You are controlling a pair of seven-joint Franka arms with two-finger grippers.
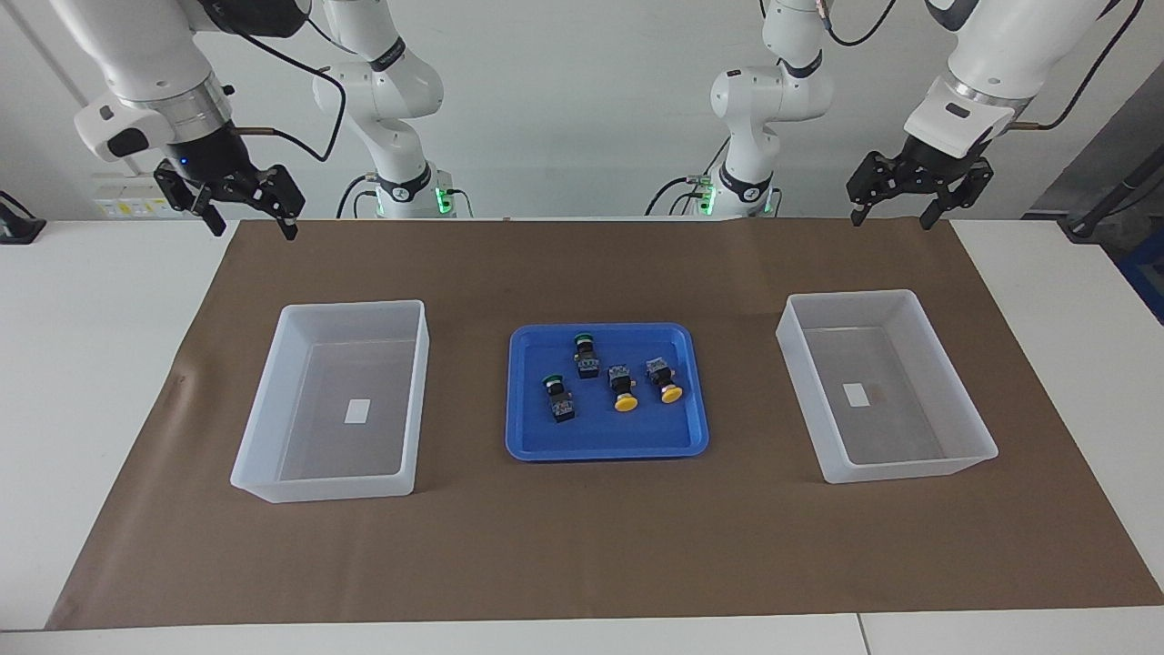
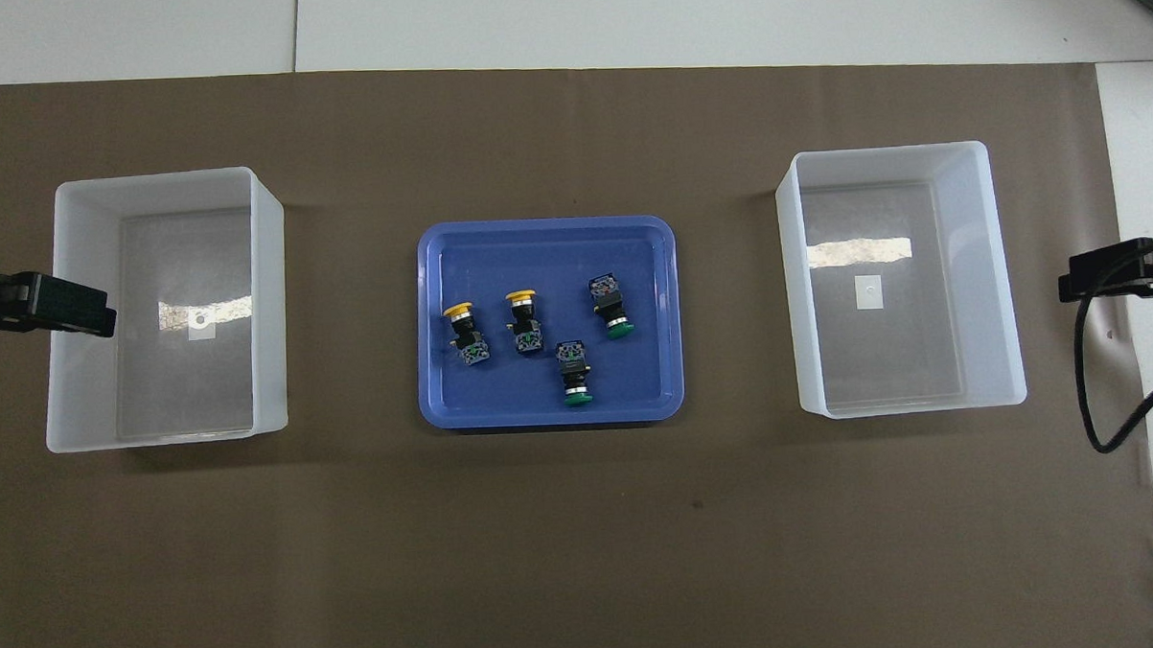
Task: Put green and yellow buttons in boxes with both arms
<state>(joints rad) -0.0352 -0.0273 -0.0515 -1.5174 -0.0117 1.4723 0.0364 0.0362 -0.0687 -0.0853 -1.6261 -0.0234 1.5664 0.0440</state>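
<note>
**Four buttons in the tray, both bins unfilled, both arms waiting**

A brown mat (image 1: pixel 582 546) is spread over the table. At its centre a shallow blue tray (image 1: pixel 607 448) is set, w/ four push-buttons lying on their sides in it: two green-capped buttons (image 1: pixel 586 354) toward the right arm's end, two yellow-capped buttons (image 1: pixel 624 389) toward the left arm's end. Two translucent bins (image 1: pixel 264 473) are placed one near each end of the mat; nothing but a small sticker is seen in each.

The right gripper (image 1: pixel 252 224) and left gripper (image 1: pixel 897 216) are held high over the mat's two ends, fingers apart, nothing gripped.

Judgement: no button is picked yet. Each button is best gripped across its blocky body, approx. square-on, not by the rounded cap, and each arm kept to its own half of the tray so the arms are not crossed.
</note>
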